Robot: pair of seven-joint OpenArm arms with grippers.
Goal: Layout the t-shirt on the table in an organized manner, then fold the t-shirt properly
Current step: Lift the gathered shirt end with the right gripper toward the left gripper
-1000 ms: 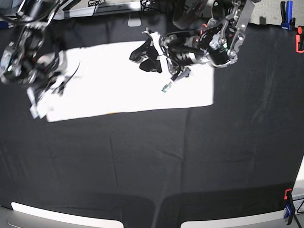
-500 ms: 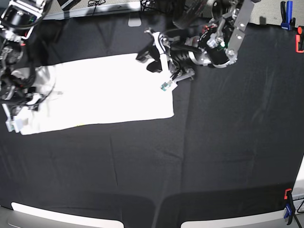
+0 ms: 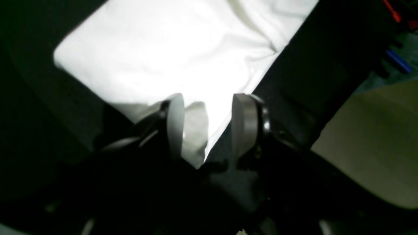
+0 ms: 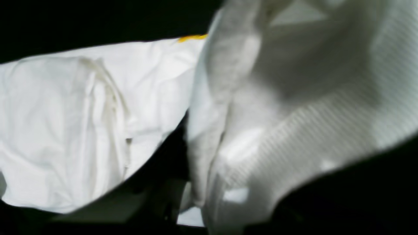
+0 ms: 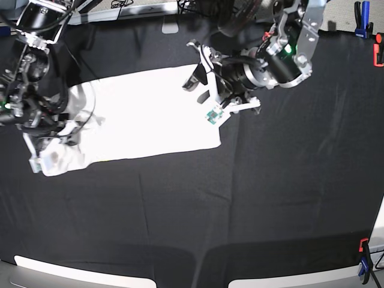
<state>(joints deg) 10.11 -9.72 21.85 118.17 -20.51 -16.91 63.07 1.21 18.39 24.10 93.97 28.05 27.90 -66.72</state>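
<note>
Only a yellow print edge on the t-shirt [image 4: 98, 114], seemingly in the closed right claw [image 5: 45, 147]; left claw [image 3: 205, 127] open.

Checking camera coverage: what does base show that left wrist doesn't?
Base only: the right gripper shut on the bunched end of the t-shirt, both arms, most of the table, and clamps at its edges. Left wrist only: the left gripper close up, jaws apart, nothing between them, hovering over the shirt's corner. Both: white cloth on the black table cover.
</note>
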